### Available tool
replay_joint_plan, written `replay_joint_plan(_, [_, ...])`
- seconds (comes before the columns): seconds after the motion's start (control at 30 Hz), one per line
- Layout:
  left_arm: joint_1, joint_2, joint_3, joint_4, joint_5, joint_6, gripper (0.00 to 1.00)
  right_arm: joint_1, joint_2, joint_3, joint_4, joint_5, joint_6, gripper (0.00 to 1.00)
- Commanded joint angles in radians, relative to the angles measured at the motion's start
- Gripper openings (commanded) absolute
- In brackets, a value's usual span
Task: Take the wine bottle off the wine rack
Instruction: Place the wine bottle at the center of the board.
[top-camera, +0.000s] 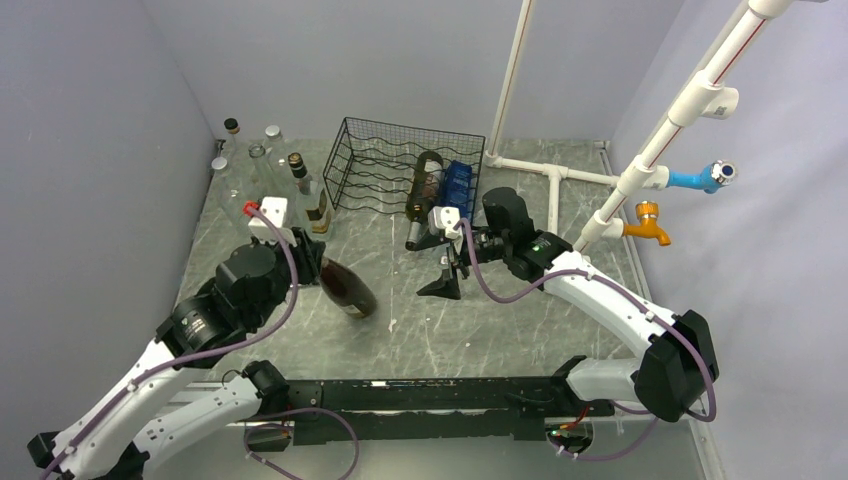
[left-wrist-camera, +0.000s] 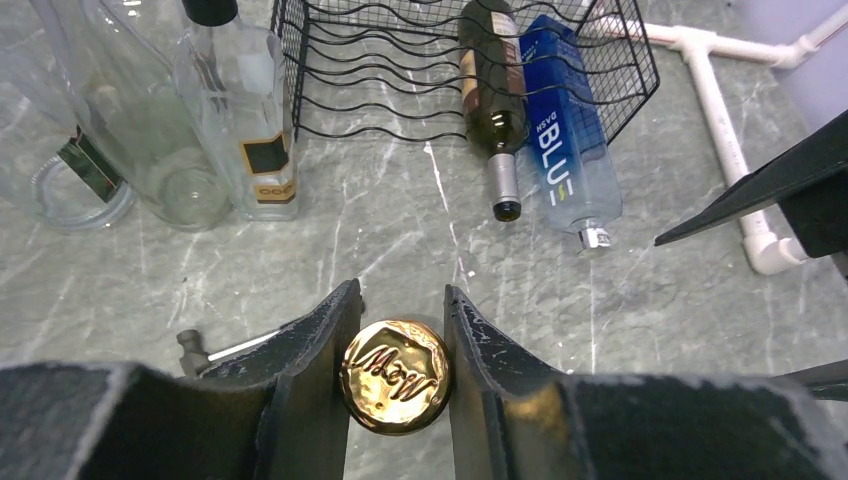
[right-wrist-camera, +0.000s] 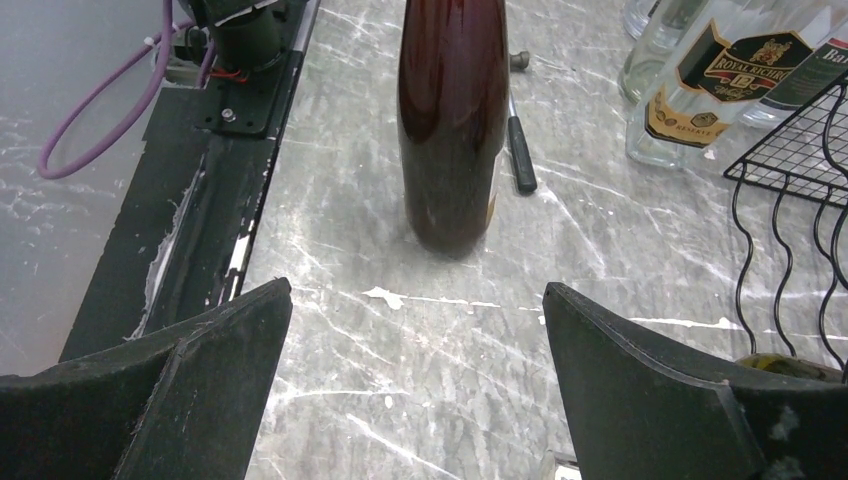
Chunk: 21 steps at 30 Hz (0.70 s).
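Observation:
The black wire wine rack (top-camera: 385, 160) stands at the back of the table and also shows in the left wrist view (left-wrist-camera: 400, 60). A dark green wine bottle (top-camera: 428, 185) and a blue bottle (top-camera: 457, 183) lie in its right side, necks pointing out of the front. My left gripper (top-camera: 314, 262) is shut on the gold cap (left-wrist-camera: 395, 375) of a dark brown wine bottle (top-camera: 347, 288). That bottle stands off the rack on the table, base down (right-wrist-camera: 450, 130). My right gripper (top-camera: 432, 262) is open and empty (right-wrist-camera: 416, 288), just in front of the rack, facing the brown bottle.
Several clear glass bottles (top-camera: 262, 165) stand left of the rack, close to my left gripper. A small black tool (right-wrist-camera: 520, 160) lies on the table left of the brown bottle. White pipes (top-camera: 560, 175) run along the back right. A black rail (top-camera: 430, 395) spans the near edge.

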Motion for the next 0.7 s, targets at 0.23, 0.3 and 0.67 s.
replay_joint_plan(0.23, [0.026,0.117,0.205,0.141,0.051,0.179,0.0,-0.006,-0.005,-0.005,0.035,-0.017,-0.014,1.0])
replay_joint_plan(0.3, [0.039,0.135,0.238,0.143,0.06,0.198,0.0,-0.008,-0.005,-0.005,0.035,-0.017,-0.016,1.0])
replay_joint_plan(0.67, [0.12,0.197,0.331,0.181,0.13,0.251,0.0,-0.008,-0.006,-0.005,0.032,-0.017,-0.021,1.0])
